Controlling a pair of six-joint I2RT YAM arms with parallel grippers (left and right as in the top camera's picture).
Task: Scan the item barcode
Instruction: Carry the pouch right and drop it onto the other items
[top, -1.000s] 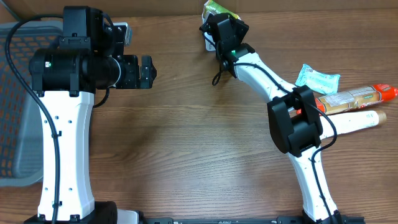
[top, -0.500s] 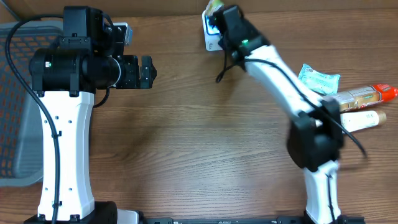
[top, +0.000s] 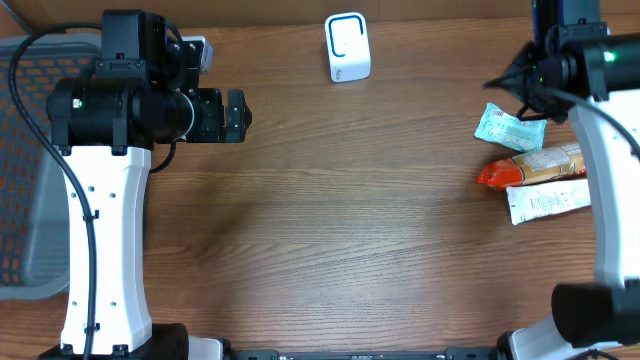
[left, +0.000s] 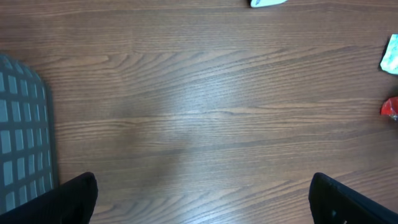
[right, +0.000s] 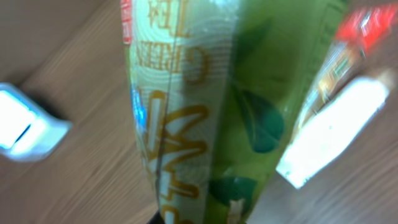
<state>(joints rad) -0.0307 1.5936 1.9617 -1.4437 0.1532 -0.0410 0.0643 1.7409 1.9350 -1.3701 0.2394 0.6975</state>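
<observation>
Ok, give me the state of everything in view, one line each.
left gripper, open, holding nothing.
right gripper, shut on green tea packet.
scanner, standing upright on the table.
teal sachet, lying flat.
red-ended packet, lying flat beside white packet.

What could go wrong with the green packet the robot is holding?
The right gripper is shut on the green packet, and the wrist picture is blurry, so a fast swing might shake it loose. It is near the teal packet and the red-tipped packet, so a drop could mix it in with them. The scanner is far off, and no barcode shows, so a scan may be missed.
</observation>
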